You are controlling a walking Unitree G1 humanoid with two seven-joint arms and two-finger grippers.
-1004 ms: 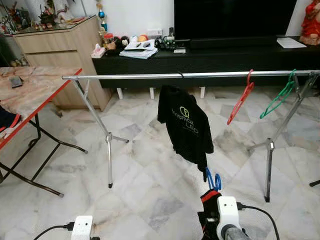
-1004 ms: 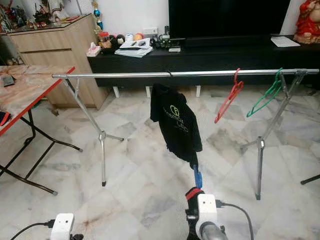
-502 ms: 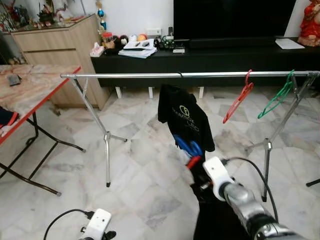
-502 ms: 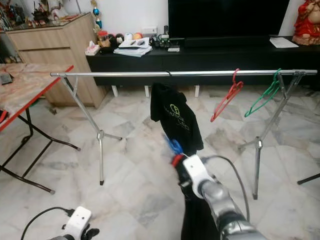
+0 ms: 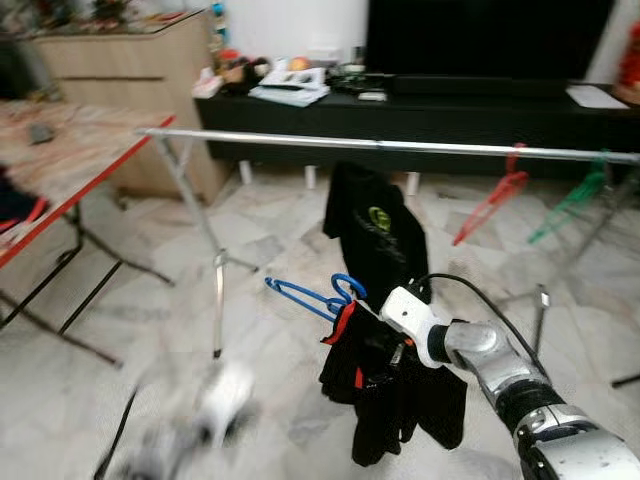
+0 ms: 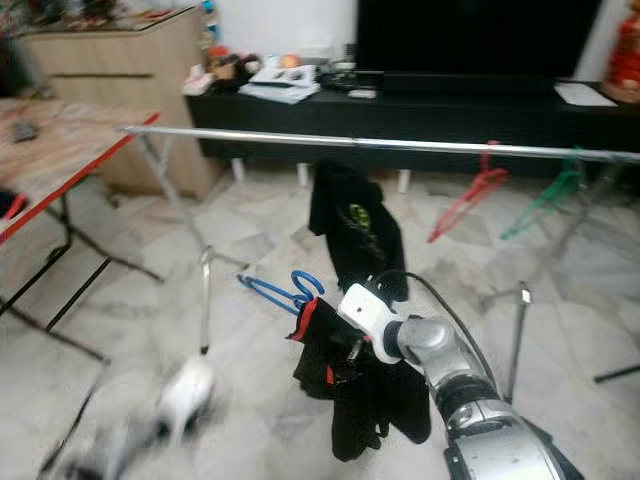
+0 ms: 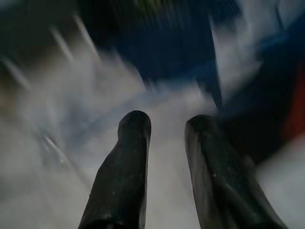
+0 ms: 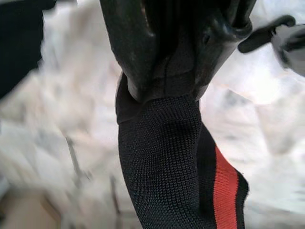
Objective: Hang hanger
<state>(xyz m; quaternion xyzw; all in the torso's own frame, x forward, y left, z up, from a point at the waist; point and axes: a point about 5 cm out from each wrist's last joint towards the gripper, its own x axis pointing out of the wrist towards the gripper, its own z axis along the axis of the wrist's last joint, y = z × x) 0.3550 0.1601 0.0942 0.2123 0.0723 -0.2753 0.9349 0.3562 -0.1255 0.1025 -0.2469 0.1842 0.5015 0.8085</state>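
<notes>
At lower centre, a black garment (image 5: 395,385) on a blue hanger (image 5: 310,297) is clamped by the right gripper (image 8: 167,81); the left gripper (image 7: 167,126) is seen parted, blurred.

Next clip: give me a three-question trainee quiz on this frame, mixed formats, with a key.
1. True or false: the blue hanger already hangs on the rail.
2. What does the right gripper clamp? A) black garment B) red hanger C) rail
3. How many bare hangers are on the rail?

Key: 1 false, it is held below the rail; 2 A; 3 two, the red one and a green hanger.
</notes>
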